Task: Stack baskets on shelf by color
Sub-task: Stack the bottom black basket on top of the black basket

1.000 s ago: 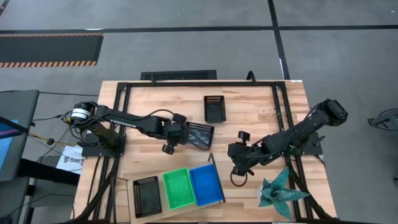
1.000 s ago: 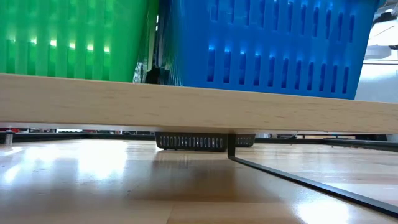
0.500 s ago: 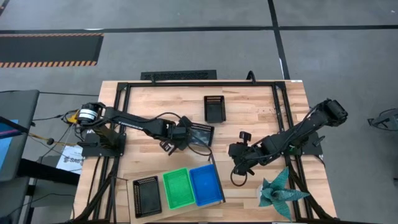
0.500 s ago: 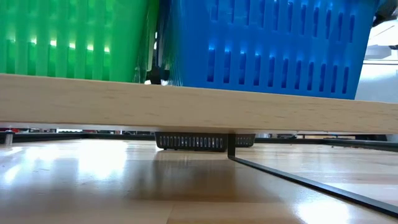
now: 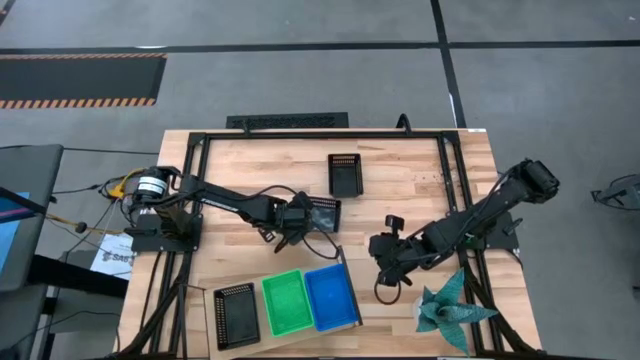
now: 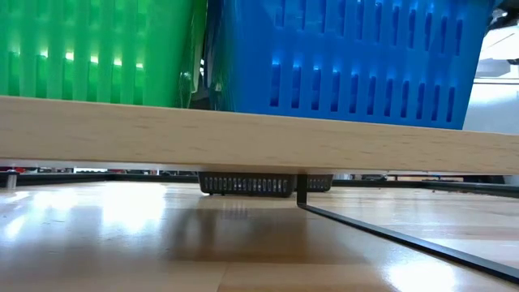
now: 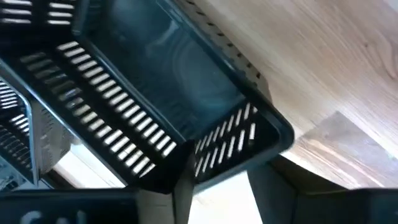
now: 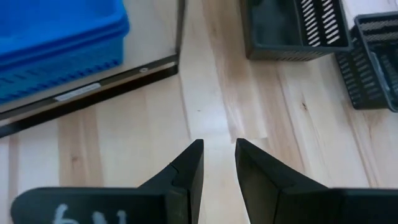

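Baskets are the job here, and most already sit on the shelf (image 5: 222, 338) at the lower left of the high view, resting on the wooden counter (image 5: 400, 190): a black stack (image 5: 236, 314), a green stack (image 5: 286, 302) and a blue stack (image 5: 331, 297), side by side. Mid-frame, the left gripper (image 5: 300, 222) has its jaws still parted around the slotted wall of a tilted black basket (image 5: 322, 214). Another black basket (image 5: 344, 175) lies alone toward the upper middle. The right gripper (image 8: 217, 163) hovers over bare wood right of centre, jaws slightly parted and holding nothing. These trays look light, thin and somewhat springy; pinching one rim wall seems the sensible hold, though the smooth plastic may slip or swing.
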